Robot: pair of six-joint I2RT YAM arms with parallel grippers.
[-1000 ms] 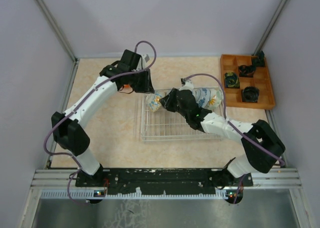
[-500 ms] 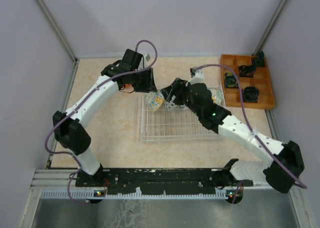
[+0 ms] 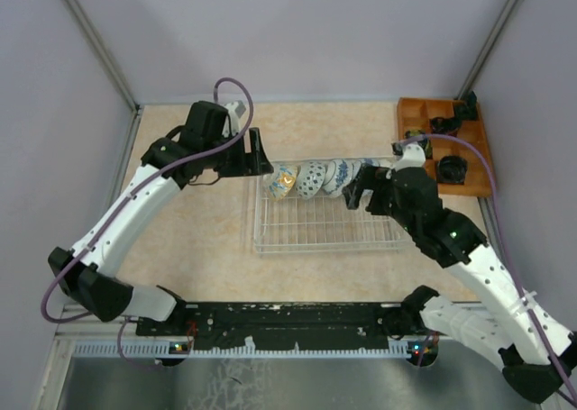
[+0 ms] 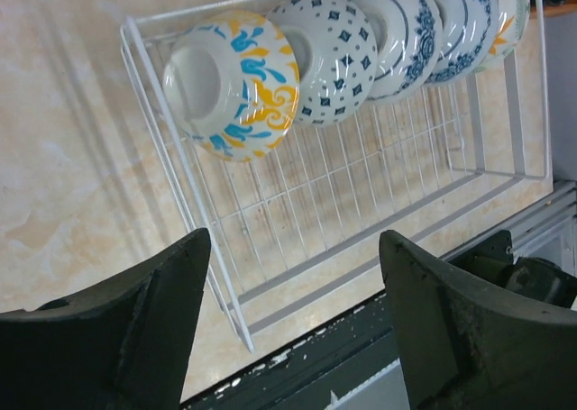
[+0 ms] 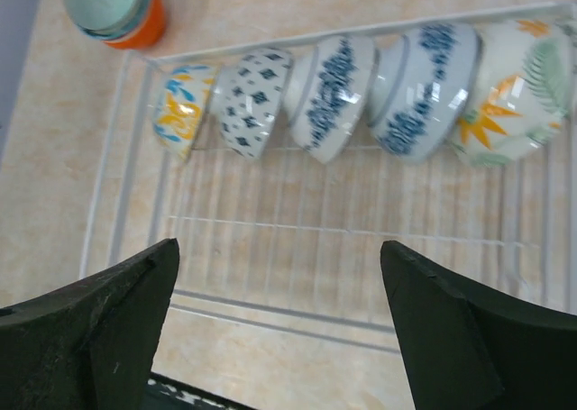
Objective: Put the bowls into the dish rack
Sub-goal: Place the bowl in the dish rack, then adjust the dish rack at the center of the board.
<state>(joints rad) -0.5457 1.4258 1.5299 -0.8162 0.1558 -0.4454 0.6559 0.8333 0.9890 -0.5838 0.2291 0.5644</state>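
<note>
Left gripper (image 4: 293, 248) open; five bowls (image 5: 332, 99) racked.

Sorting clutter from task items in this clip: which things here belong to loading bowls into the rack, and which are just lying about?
Job in hand: pale wire-grid dish rack; five patterned ceramic bowls standing in it; orange-sided round bowl outside its corner.
Lying about: orange wooden compartment tray; small black items in it.

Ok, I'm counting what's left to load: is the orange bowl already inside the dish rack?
No, the orange bowl stands outside the dish rack, just beyond one corner of its wire rim.
</note>
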